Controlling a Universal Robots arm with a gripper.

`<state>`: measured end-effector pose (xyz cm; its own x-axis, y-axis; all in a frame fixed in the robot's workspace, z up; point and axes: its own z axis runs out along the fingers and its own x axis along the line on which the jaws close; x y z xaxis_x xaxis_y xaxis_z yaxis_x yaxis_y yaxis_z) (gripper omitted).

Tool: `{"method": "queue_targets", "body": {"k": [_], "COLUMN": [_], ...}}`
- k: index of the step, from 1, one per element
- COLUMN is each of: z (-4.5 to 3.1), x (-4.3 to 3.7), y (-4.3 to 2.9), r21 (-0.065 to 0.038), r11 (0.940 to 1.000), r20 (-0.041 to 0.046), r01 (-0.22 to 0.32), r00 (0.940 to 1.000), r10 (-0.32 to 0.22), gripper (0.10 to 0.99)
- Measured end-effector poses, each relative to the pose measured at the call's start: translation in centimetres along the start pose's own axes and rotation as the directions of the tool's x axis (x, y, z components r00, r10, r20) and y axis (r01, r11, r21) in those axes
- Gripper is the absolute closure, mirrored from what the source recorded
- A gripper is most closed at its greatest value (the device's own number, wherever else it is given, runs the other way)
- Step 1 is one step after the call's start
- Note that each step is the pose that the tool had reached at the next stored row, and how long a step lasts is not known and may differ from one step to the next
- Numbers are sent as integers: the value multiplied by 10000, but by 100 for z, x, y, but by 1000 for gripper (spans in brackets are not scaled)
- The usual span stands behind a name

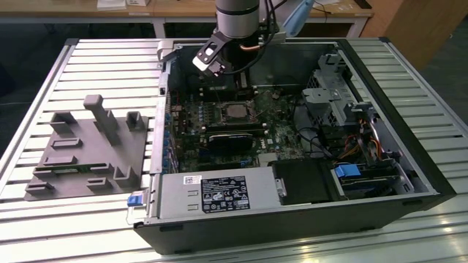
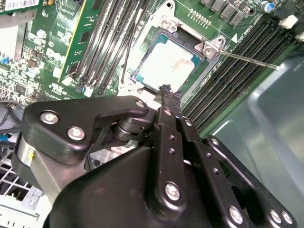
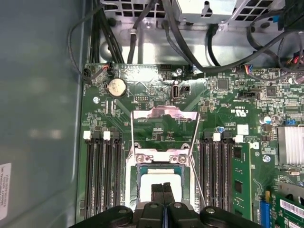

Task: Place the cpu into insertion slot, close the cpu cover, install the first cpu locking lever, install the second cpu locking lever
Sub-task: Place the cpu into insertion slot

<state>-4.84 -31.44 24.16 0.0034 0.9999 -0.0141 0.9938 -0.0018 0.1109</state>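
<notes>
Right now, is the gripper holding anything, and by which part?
Nothing held: the fingers are shut together, empty, tips close over the cpu lying in the insertion slot.

the gripper [image 2: 165, 90], fingers pressed together, hangs with its tips just over one edge of the cpu [image 2: 167, 64], which lies silvery side up in the insertion slot [image 2: 183, 42], between long black memory slots [image 2: 107, 42].
</notes>
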Motion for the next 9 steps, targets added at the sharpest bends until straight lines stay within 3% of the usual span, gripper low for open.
{"method": "queue_targets", "body": {"k": [9], "z": [-31], "x": [0], "y": [3], "r21": [3], "r11": [10000], "r20": [-6], "r01": [0], "r00": [10000], "r10": [0], "gripper": [984]}}
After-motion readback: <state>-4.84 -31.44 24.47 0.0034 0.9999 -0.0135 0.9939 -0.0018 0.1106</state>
